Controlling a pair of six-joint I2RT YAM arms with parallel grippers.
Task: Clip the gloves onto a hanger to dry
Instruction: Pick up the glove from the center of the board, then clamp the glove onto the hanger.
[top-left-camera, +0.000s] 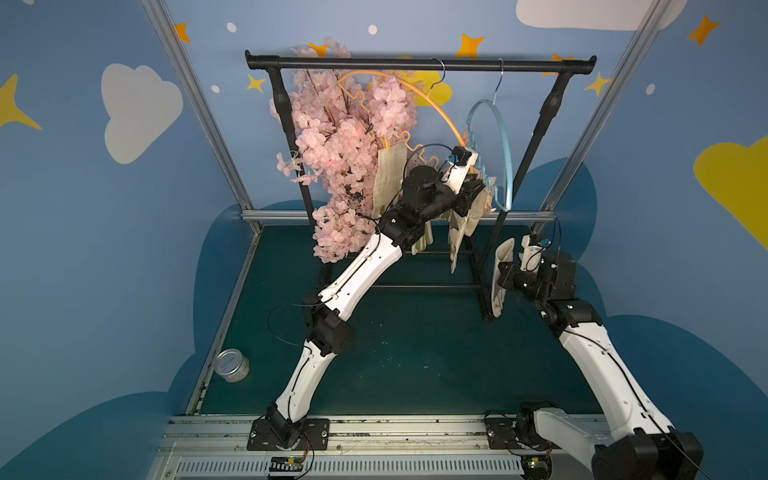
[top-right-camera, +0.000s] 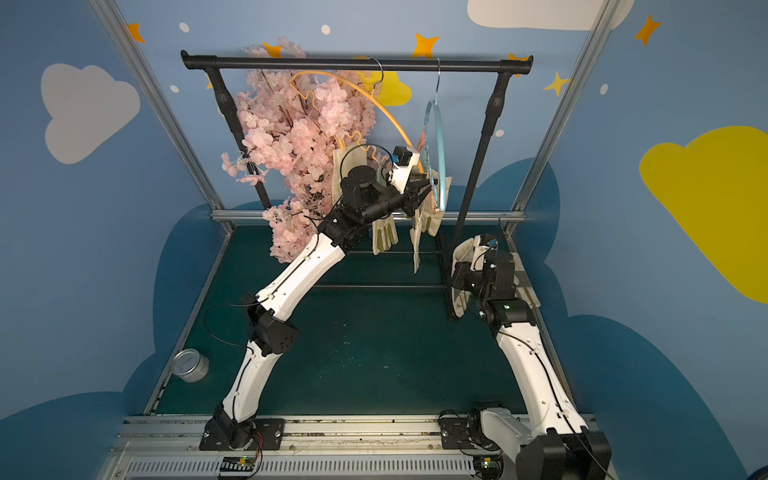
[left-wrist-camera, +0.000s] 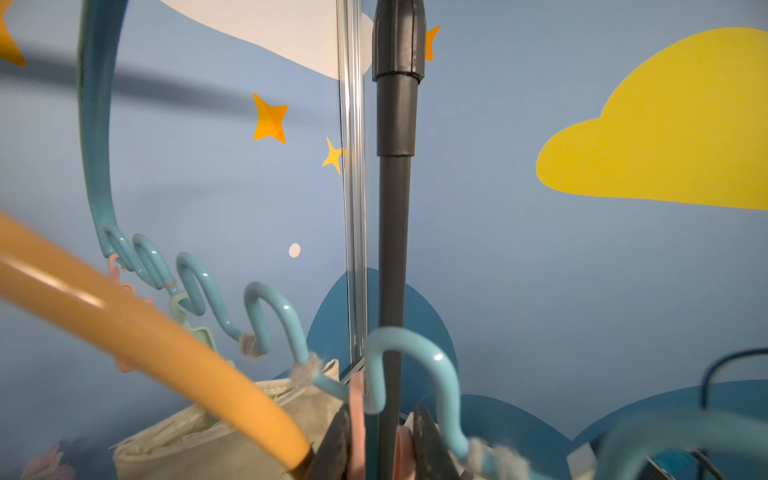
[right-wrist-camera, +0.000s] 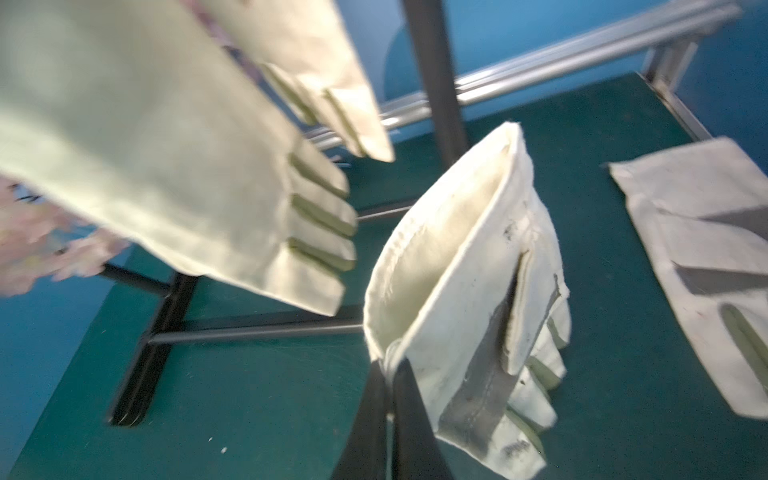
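A black rail (top-left-camera: 374, 64) carries an orange hanger (top-left-camera: 428, 99) and a blue hanger (top-left-camera: 506, 137). Cream gloves hang clipped below them (top-left-camera: 390, 174) (top-left-camera: 457, 241), seen in both top views. High at the blue hanger's wavy bottom wire (left-wrist-camera: 415, 353), my left gripper (left-wrist-camera: 376, 444) is part open around a pink clip (left-wrist-camera: 357, 415). My right gripper (right-wrist-camera: 388, 386), lower and to the right, is shut on the cuff edge of a glove (right-wrist-camera: 469, 291) with grey palm patches, which hangs fingers down above the table. Another glove (right-wrist-camera: 706, 249) lies flat on the green table.
A pink blossom branch (top-left-camera: 340, 158) fills the rack's left side. The rack's black post (top-left-camera: 536, 141) and base bars (top-left-camera: 482, 286) stand close to the right arm. A metal tin (top-left-camera: 232, 365) sits at the table's near left. Aluminium frame rails (top-left-camera: 399, 216) border the green table.
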